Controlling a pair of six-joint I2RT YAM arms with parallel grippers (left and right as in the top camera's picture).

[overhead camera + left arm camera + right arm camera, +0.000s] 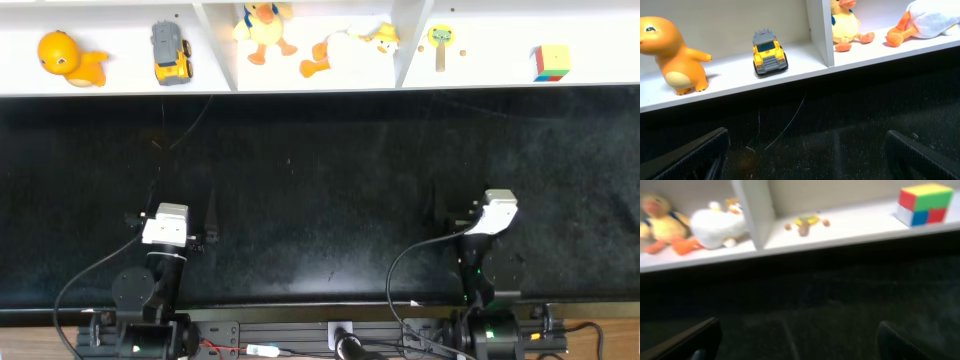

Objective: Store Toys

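Toy truck [171,52], cube [551,62] on shelf [500,76]; left hand [806,150], right hand [799,330] open.

Black arms [152,288], white wrist housings [165,225], looping black cables [85,275], dark fingers [695,152].

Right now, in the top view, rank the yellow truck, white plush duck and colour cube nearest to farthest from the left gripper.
From the left gripper:
1. Yellow truck, on the left.
2. White plush duck, in the middle.
3. Colour cube, far right.
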